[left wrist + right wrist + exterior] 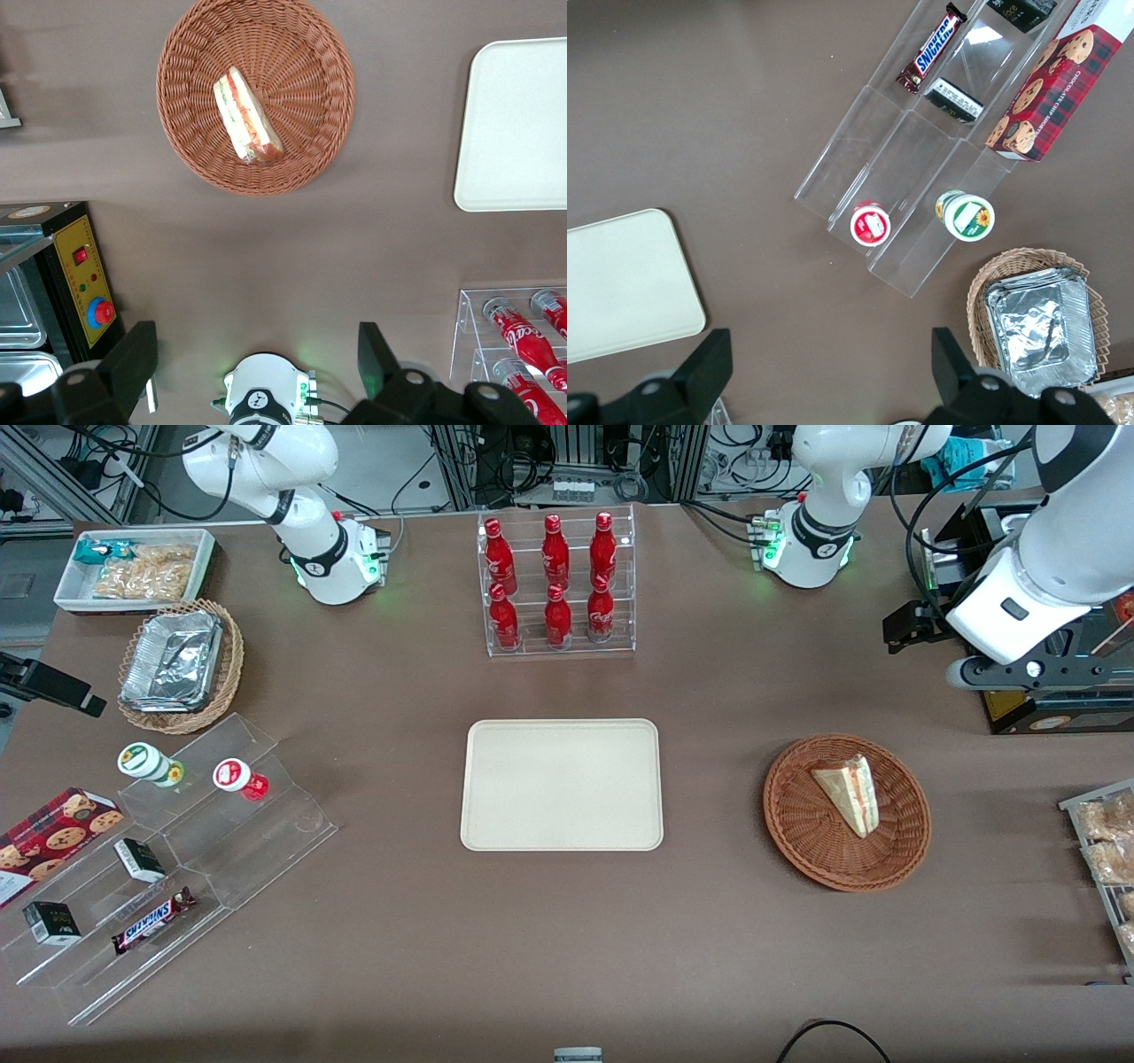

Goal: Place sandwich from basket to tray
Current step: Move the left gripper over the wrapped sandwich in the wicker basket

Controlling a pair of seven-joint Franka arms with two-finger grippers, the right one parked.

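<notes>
The sandwich (849,793) (246,117), a pale bread wedge with red and green filling, lies in the round reddish-brown wicker basket (797,815) (190,133) toward the working arm's end of the table. The cream tray (563,784) (518,124) sits bare at the table's middle, beside the basket. My gripper (912,627) (255,363) hangs high over the table, between the arm's base and the basket and farther from the front camera than the basket. It is open, its fingers (133,363) wide apart with nothing between them.
A clear rack of red bottles (558,584) (518,336) stands farther back than the tray. A black box with a yellow panel (1045,708) (75,283) sits near the gripper. Baked goods (1103,850) lie at the working arm's table edge. Acrylic steps (168,850), a foil-lined basket (182,664) and a snack bin (133,567) fill the parked arm's end.
</notes>
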